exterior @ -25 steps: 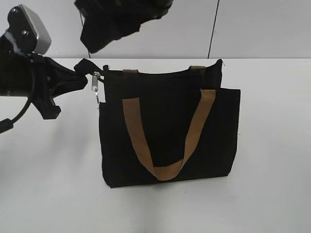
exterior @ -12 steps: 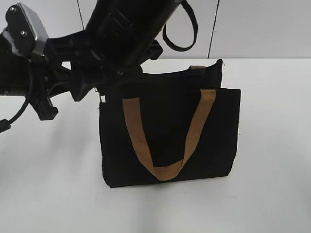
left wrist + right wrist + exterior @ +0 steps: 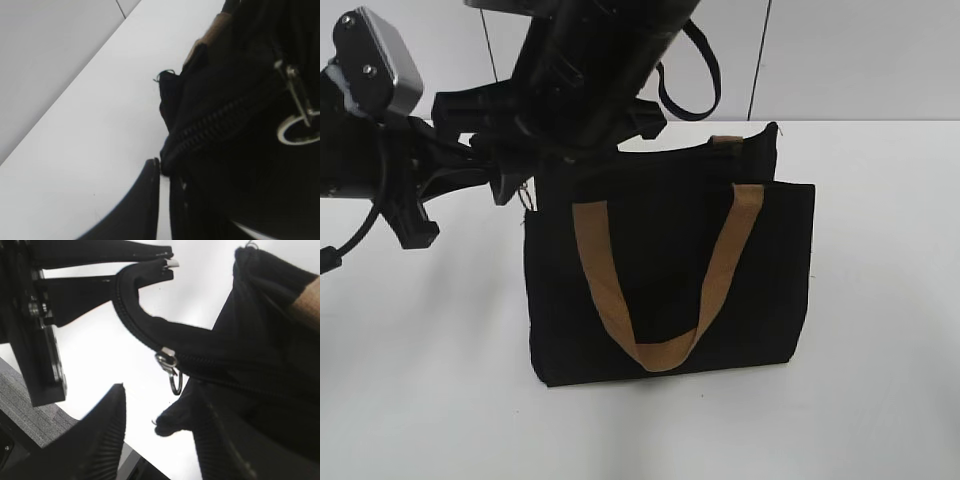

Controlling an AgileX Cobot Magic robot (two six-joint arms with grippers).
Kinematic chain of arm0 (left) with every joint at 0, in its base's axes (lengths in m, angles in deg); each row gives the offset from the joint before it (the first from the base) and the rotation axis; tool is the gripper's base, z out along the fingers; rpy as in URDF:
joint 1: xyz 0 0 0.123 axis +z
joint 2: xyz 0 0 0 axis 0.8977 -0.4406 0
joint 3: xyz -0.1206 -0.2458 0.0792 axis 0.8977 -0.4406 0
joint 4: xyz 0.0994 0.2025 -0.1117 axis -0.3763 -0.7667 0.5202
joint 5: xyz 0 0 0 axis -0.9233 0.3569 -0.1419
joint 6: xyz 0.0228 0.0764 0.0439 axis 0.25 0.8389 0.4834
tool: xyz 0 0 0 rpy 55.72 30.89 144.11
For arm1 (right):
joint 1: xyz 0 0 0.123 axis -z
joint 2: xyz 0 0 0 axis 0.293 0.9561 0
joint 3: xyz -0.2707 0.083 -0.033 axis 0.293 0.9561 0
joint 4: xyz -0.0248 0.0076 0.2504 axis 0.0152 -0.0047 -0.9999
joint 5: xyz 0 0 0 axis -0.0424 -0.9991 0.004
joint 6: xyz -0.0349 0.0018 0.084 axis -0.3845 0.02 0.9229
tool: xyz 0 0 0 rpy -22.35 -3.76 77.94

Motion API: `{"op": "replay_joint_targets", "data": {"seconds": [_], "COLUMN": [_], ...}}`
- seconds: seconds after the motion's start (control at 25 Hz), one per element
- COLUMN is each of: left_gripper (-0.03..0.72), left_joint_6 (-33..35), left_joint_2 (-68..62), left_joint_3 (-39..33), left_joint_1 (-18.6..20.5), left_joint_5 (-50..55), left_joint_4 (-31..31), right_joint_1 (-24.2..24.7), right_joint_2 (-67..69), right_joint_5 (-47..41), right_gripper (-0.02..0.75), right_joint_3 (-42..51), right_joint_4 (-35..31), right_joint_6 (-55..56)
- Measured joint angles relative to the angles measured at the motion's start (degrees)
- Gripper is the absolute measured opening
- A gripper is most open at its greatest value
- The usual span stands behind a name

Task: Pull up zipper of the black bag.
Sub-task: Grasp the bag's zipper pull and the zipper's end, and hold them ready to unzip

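The black bag (image 3: pixel 670 270) stands upright on the white table, tan handles in front. Its zipper (image 3: pixel 220 117) runs along the top edge. The silver ring pull (image 3: pixel 300 127) hangs from it and also shows in the right wrist view (image 3: pixel 172 377). My left gripper (image 3: pixel 162 170) is shut on the zipper's end tab at the bag's top left corner. My right gripper (image 3: pixel 160 392) is open, with the ring pull hanging just beyond the gap between its fingertips. In the exterior view the right arm (image 3: pixel 590 70) hides that corner, but the pull's ring still shows.
The white table (image 3: pixel 880 380) spreads around the bag. A grey wall with a dark seam (image 3: pixel 760 60) stands behind. The left arm's body (image 3: pixel 380 170) reaches in from the left edge.
My right arm has come down from the top over the bag's top left corner and now covers that corner in the exterior view. The left gripper and bag have stayed put.
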State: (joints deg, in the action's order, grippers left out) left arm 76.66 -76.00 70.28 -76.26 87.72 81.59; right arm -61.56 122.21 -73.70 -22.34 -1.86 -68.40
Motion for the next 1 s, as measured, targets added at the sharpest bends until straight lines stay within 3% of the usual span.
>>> {"op": "replay_joint_targets", "data": {"seconds": [1.0], "left_gripper": [0.015], "left_joint_6": [0.00], "left_joint_2": [0.00], "left_joint_3": [0.00], "left_joint_1": [0.00], "left_joint_5": [0.00], "left_joint_4": [0.00], "right_joint_1": [0.00], "right_joint_2": [3.66], "right_joint_5": [2.95], "right_gripper": [0.337], "right_joint_3": [0.00], "right_joint_4": [0.16], "right_joint_6": [1.14]}}
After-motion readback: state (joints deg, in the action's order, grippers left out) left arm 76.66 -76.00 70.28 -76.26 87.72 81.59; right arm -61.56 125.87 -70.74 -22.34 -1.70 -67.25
